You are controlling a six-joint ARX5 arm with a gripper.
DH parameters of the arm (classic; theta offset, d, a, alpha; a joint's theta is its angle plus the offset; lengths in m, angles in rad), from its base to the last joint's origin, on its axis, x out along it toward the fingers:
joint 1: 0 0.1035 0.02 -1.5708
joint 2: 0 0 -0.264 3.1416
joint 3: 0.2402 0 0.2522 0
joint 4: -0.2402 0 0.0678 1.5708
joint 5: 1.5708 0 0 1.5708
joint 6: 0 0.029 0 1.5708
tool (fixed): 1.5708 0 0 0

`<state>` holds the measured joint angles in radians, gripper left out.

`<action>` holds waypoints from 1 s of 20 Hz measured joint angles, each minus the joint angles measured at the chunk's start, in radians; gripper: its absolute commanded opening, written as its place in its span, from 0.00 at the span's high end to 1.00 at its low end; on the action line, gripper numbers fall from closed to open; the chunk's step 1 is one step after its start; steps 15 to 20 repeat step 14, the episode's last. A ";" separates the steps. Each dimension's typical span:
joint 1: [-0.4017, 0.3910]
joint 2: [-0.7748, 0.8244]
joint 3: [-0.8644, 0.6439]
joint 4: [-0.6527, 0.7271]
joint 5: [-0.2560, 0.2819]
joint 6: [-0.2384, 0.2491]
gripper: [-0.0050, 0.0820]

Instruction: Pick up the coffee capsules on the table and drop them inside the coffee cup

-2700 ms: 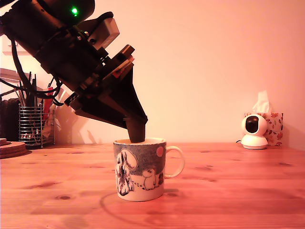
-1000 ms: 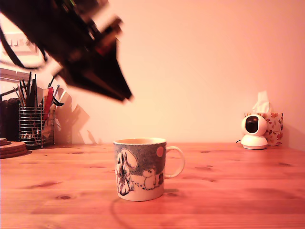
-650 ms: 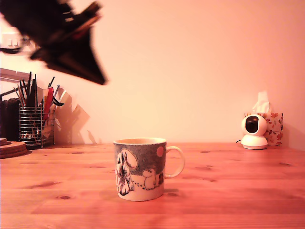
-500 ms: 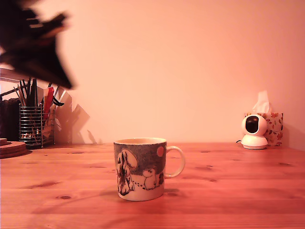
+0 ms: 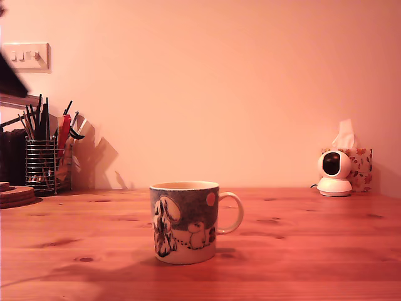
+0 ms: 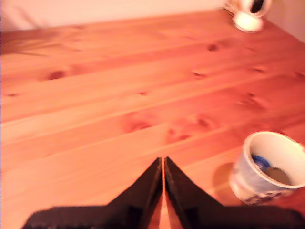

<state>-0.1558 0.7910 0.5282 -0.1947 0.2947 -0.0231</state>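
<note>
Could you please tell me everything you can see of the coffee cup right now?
The coffee cup is a cream ceramic mug standing upright on the wooden table, loop handle toward the exterior view's right. A grey-blue band shows white cartoon creatures and an orange dot. In the wrist view, a dark blue capsule lies inside. Nothing grips it.

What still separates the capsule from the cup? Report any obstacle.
Nothing visible: the wrist view shows the blue capsule already lying inside the coffee cup. The claw, jaws together and empty, is off to the side over bare table.
</note>
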 measured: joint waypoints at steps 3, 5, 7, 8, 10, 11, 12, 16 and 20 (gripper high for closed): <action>0.033 -0.061 -0.050 0.016 -0.020 -0.019 0.96; 0.045 -0.114 -0.085 0.056 -0.036 -0.028 0.96; 0.047 -0.159 -0.121 0.082 -0.052 -0.046 0.96; 0.047 -0.178 -0.141 0.099 -0.054 -0.047 0.96; 0.047 -0.210 -0.163 0.106 -0.061 -0.047 0.96; 0.047 -0.228 -0.164 0.106 -0.069 -0.047 0.96; 0.047 -0.247 -0.164 0.111 -0.076 -0.047 0.96; 0.047 -0.287 -0.164 0.113 -0.087 -0.047 0.96; 0.047 -0.287 -0.164 0.113 -0.087 -0.047 0.96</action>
